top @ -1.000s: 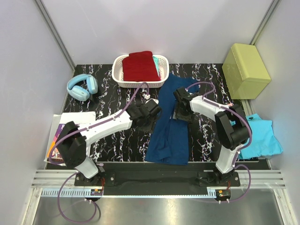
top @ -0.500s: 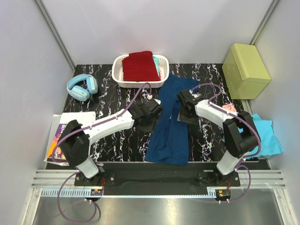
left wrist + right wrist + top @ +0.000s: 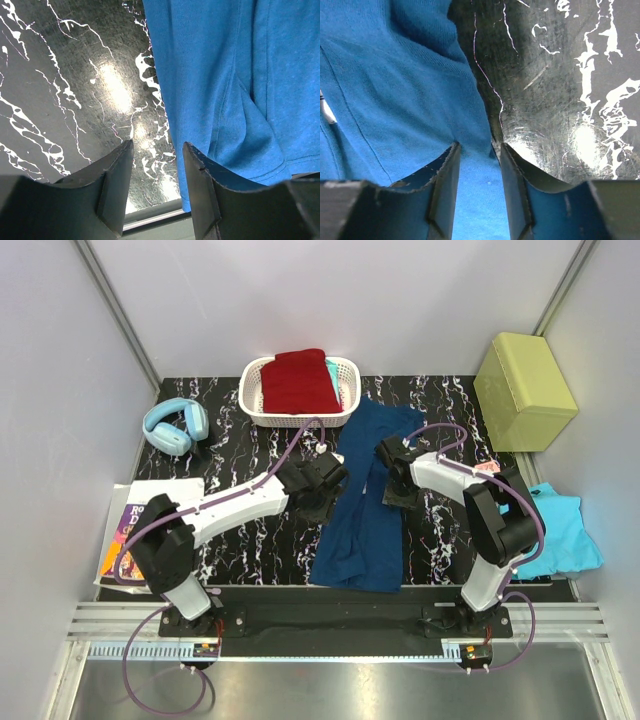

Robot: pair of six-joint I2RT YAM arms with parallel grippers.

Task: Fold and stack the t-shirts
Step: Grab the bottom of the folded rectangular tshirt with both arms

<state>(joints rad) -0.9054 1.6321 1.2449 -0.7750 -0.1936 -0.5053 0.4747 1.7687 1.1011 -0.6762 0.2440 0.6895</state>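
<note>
The navy blue t-shirt [image 3: 362, 510] lies as a long narrow strip down the middle of the table. My left gripper [image 3: 326, 483] is at its left edge, open, with the table showing between the fingers [image 3: 157, 145] and the shirt's edge [image 3: 220, 90] by the right finger. My right gripper [image 3: 392, 476] is at the shirt's right edge, open, with blue cloth [image 3: 410, 95] lying between the fingers [image 3: 480, 146]. A dark red t-shirt [image 3: 298, 380] lies folded in the white basket [image 3: 252, 405]. A turquoise t-shirt [image 3: 555, 530] lies crumpled at the right edge.
Light blue headphones [image 3: 175, 426] lie at the far left. A magazine [image 3: 135, 525] lies at the near left. A yellow-green box [image 3: 524, 390] stands at the far right. The table top [image 3: 250, 535] is black marble.
The right gripper has shifted slightly toward the near side along the shirt's right edge. The shirt's far end lies about as before. The left gripper has barely moved.
</note>
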